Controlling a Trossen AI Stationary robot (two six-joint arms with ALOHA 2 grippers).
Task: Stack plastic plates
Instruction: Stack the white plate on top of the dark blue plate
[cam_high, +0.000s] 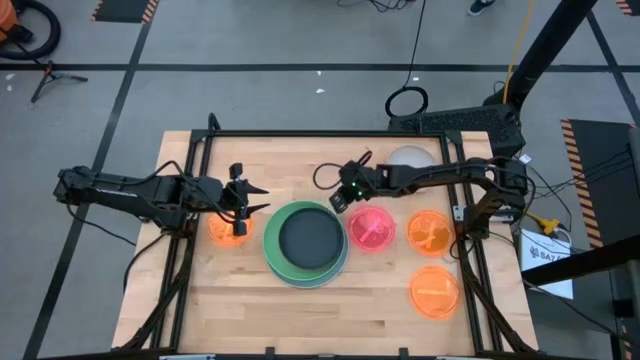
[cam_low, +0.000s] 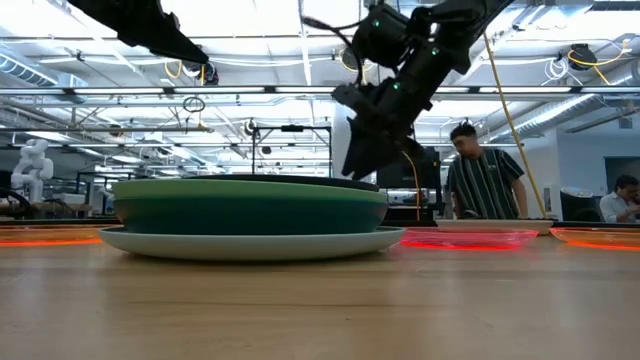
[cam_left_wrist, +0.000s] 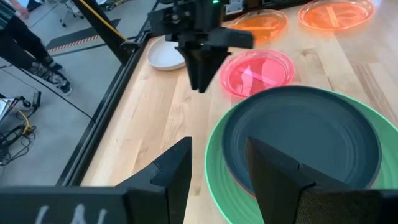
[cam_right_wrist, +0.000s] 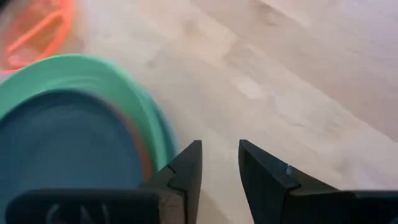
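Note:
A stack of plates (cam_high: 306, 243) sits mid-table: a dark grey plate (cam_left_wrist: 305, 143) on top, a red-orange rim (cam_right_wrist: 142, 152) under it, then a light green plate (cam_right_wrist: 93, 68) and a pale plate (cam_low: 250, 242) on the wood. The pink plate (cam_high: 372, 230), orange plates (cam_high: 430, 232) (cam_high: 435, 292) and a whitish plate (cam_high: 410, 158) lie singly. My left gripper (cam_high: 245, 205) (cam_left_wrist: 217, 168) hovers open above another orange plate (cam_high: 228, 230), left of the stack. My right gripper (cam_high: 340, 200) (cam_right_wrist: 219, 168) hangs pointing down over bare wood beside the stack's far right rim, open with a narrow gap, holding nothing.
A black frame rail (cam_high: 330, 133) runs along the table's far edge, with side rails at left and right. Bare wood (cam_high: 300, 320) lies near the front edge. People (cam_low: 485, 180) stand in the room beyond the table.

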